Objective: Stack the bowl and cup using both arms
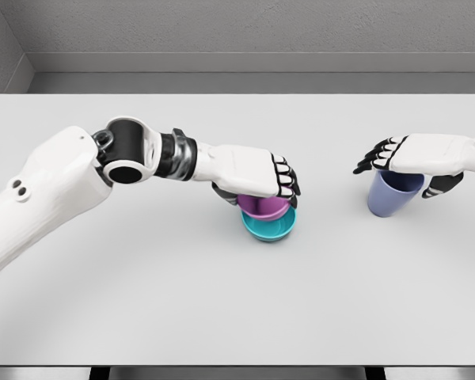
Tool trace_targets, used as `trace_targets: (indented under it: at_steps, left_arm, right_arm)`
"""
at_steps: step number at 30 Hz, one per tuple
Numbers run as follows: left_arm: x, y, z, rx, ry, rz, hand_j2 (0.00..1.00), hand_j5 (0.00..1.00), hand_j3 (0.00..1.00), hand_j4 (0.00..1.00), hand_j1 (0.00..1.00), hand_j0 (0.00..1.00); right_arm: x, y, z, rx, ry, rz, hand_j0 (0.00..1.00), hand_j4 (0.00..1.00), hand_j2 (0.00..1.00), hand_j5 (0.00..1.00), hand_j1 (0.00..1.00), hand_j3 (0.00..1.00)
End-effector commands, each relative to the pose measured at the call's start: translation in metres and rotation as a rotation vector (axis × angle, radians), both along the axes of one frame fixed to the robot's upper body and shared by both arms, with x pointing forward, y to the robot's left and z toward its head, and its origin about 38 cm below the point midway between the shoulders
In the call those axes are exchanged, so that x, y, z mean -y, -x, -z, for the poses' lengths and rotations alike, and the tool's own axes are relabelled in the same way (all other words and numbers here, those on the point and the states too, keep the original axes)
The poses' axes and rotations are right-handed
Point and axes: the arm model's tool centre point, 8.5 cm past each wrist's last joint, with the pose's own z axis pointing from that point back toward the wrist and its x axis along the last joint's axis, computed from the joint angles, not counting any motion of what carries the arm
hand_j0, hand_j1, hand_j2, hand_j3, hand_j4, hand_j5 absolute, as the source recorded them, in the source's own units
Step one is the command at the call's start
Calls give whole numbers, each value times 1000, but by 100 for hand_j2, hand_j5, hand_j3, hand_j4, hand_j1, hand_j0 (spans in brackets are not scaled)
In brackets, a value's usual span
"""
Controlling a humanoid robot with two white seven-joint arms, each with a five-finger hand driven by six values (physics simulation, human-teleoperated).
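A purple bowl (263, 208) is held just above a teal bowl (271, 228) near the middle of the white table (222, 301). My left hand (261, 186) lies over the purple bowl, fingers curled down around its rim, gripping it. To the right stands a periwinkle cup (389, 195), upright. My right hand (408, 170) is open over the cup's rim, fingers stretched out past it and thumb on the near right side. The top of the cup and the back of the purple bowl are hidden by the hands.
The table's back edge faces a grey wall (245, 32) across a strip of grey floor. The left forearm (55, 190) stretches across the table's left half.
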Motion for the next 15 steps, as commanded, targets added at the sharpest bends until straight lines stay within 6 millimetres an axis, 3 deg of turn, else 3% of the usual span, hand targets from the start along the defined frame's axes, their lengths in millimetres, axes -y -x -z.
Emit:
trace_targets:
  at_steps: [1, 9, 15]
  left_arm:
    - [1, 1, 3, -8, -4, 3, 73, 73, 73, 73, 73, 73]
    - [3, 3, 4, -14, -3, 9, 83, 83, 83, 83, 83, 83]
    - [3, 3, 3, -19, 6, 9, 97, 97, 97, 97, 97, 97]
  right_arm:
    - [0, 0, 0, -3, -2, 3, 100, 100, 100, 100, 100, 100]
    - [0, 0, 0, -3, -2, 3, 100, 100, 100, 100, 100, 100]
    - [2, 0, 2, -6, -2, 9, 100, 100, 100, 100, 100, 100]
